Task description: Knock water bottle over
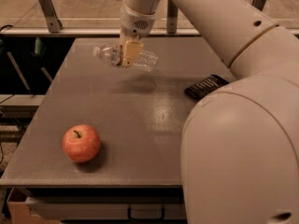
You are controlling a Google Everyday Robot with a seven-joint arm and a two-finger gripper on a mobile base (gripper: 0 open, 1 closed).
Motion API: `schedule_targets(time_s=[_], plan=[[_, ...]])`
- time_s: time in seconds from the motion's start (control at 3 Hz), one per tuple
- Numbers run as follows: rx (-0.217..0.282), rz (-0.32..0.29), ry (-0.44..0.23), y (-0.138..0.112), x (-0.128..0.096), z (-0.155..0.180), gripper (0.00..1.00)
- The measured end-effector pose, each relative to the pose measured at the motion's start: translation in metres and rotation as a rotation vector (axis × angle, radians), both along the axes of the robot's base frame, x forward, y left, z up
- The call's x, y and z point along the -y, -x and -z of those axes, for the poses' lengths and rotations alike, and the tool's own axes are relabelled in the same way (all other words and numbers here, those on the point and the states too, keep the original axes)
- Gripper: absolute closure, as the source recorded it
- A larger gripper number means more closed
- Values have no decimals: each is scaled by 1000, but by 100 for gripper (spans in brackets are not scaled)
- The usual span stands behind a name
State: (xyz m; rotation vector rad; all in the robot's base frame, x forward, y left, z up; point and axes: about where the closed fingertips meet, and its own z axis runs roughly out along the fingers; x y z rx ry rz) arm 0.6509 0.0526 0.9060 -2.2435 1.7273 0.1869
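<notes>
At upper centre of the frame, the claw [131,53] is pinching the water bottle [148,59] mid-body, sideways above the counter [117,125]; the bottle is looking light, thin-walled and slippery, best gripped there.

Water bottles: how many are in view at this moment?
1. The water bottle is held sideways in the gripper, above the far side of the table. The robot's arm hides the near right corner, so another could be behind it.
</notes>
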Motion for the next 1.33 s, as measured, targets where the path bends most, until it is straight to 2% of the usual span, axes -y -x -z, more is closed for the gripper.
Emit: schedule_targets(time_s=[0.33, 0.67, 1.0, 1.33], plan=[[-26, -95, 39, 7, -15, 17, 35], [-49, -142, 37, 11, -26, 31, 13], [-68, -180, 32, 15, -35, 43, 0], [-78, -202, 28, 16, -40, 50, 0]])
